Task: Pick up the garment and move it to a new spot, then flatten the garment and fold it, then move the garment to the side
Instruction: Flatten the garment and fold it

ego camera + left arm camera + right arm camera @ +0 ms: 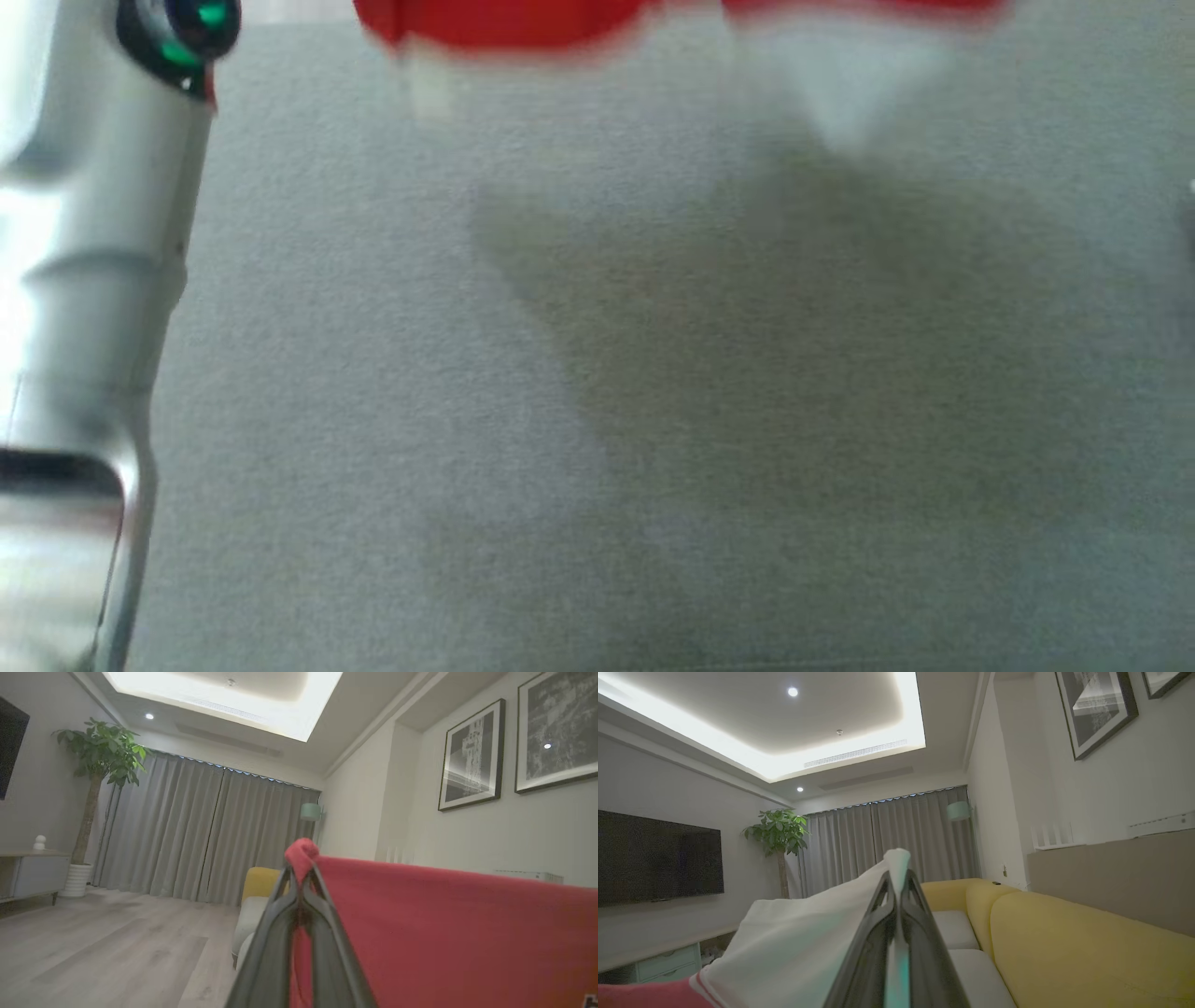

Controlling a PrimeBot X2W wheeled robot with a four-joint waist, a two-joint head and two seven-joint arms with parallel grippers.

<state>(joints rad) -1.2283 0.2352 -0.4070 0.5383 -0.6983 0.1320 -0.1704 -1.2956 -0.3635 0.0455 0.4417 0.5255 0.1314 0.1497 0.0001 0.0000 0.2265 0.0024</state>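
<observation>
garment [444,933] is held aloft over the grey surface [653,420], red edge pinched in the left end effector [301,877], white corner in the right end effector [896,879]; carry step judged in hand, lowering flat called for next.
</observation>
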